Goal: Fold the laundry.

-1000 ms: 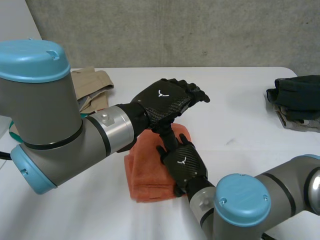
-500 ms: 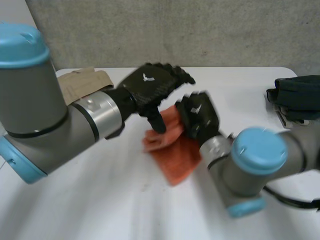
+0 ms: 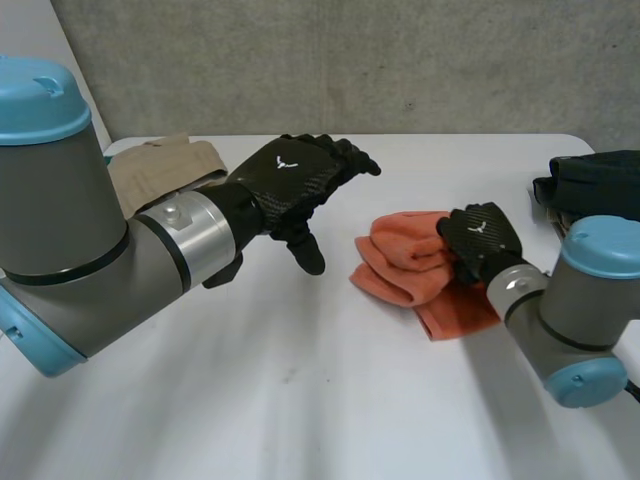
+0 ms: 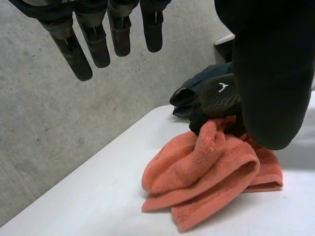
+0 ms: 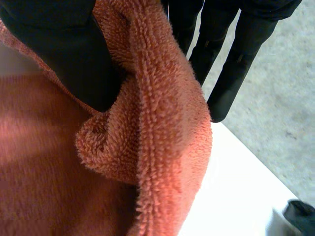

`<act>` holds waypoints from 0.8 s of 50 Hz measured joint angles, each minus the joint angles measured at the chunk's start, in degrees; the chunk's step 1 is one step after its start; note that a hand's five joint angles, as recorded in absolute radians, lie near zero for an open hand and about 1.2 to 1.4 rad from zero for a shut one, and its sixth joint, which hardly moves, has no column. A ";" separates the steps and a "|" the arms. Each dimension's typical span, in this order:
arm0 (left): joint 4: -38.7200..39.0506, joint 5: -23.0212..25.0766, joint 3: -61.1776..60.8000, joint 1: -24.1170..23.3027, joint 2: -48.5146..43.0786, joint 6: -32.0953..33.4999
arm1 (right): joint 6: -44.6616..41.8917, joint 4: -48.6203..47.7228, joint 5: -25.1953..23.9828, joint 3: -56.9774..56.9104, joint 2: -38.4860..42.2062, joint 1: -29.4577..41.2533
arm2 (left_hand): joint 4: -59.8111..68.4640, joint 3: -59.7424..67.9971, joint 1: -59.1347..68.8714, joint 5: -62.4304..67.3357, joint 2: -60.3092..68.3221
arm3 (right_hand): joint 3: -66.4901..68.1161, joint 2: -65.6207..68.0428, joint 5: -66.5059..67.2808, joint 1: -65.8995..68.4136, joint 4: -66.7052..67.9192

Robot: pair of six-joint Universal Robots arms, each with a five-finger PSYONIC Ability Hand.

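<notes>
Orange towel (image 3: 415, 265), folded into a thick, slightly loose bundle, lies on the white table (image 3: 300, 400) to the right of its middle, with one raised fold caught in the right hand (image 3: 478, 238). In the right wrist view the thumb presses that fold against the fingers, so this hand is pinching the towel at its far right edge. The lower layers sag onto the table and stick out unevenly at the bundle's near side. The left hand (image 3: 295, 180) hovers above the table, well apart from the towel, with its fingers straight and spread and nothing in them. The step looks like shifting or setting down the folded towel. To do it well, the pinch should take in all the layers, not just the top one. The bundle should travel low and flat so the folds do not splay, and the free hand could then press them even before release. As for what holds things, the table itself serves. It bears a beige folded cloth (image 3: 160, 165) at its far left and a dark pile of clothes (image 3: 595, 190) at its far right, near the towel but not touching it.
</notes>
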 measured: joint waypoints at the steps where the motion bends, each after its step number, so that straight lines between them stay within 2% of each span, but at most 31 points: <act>1: 0.00 0.00 -0.01 -0.03 -0.01 0.00 | -0.36 0.00 -0.27 0.37 -0.14 -0.45 | 0.00 0.00 0.00 0.00 0.00 | 0.00 0.00 0.00 0.00 0.00; 10: 0.55 -0.14 -0.11 -0.74 -0.14 -0.06 | -4.53 -0.03 -5.10 5.84 -1.77 -4.42 | 0.00 0.00 0.00 0.00 0.00 | 0.00 0.00 0.00 0.00 0.00; 13: 0.67 -0.17 -0.30 -0.87 -0.14 -0.07 | -4.89 -0.02 -6.54 7.61 -2.70 -5.89 | 0.00 0.00 0.00 0.00 0.00 | -6.78 -5.88 -1.59 -0.33 -8.07; 14: 0.69 -0.17 -0.37 -0.89 -0.13 -0.07 | -4.95 0.04 -7.04 8.19 -3.10 -6.43 | 0.00 0.00 0.00 0.00 0.00 | -12.19 -10.91 -6.01 -3.60 -13.50; 15: 0.70 -0.18 -0.44 -0.91 -0.13 -0.07 | -5.01 0.06 -7.58 8.78 -3.58 -7.04 | 0.00 0.00 0.00 -0.01 0.00 | -22.13 -21.25 -14.78 -13.39 -23.42; 16: 0.71 -0.18 -0.48 -0.92 -0.12 -0.07 | -5.04 0.09 -7.91 9.13 -3.89 -7.42 | 0.00 0.00 0.00 -0.01 0.00 | -26.65 -27.16 -20.60 -19.14 -27.97; 17: 0.73 -0.18 -0.56 -0.92 -0.10 -0.07 | -5.12 0.28 -8.81 10.03 -4.65 -8.34 | 0.00 0.00 0.00 0.00 0.00 | -40.12 -39.85 -34.78 -31.59 -41.43; 18: 0.75 -0.18 -0.61 -0.92 -0.09 -0.07 | -5.19 0.52 -9.42 10.65 -5.21 -8.96 | 0.00 0.00 0.00 0.00 0.00 | -48.11 -48.25 -42.92 -40.41 -49.54; 20: 0.76 -0.17 -0.66 -0.92 -0.06 -0.07 | -5.32 1.05 -10.39 11.56 -6.01 -9.86 | 0.00 0.00 0.00 0.00 0.00 | -54.09 -53.12 -48.83 -45.32 -55.43; 34: 0.96 -0.12 -0.68 -1.31 -0.08 -0.06 | -5.80 3.32 -13.73 14.07 -7.19 -11.33 | 0.00 0.00 0.00 0.00 0.00 | -54.75 -53.54 -48.99 -45.36 -56.21; 40: 0.97 -0.12 -0.73 -1.44 -0.09 -0.07 | -5.85 0.74 -14.10 13.56 -5.89 -10.95 | 0.00 0.00 0.00 0.00 0.00 | -48.81 -47.42 -43.48 -40.87 -50.38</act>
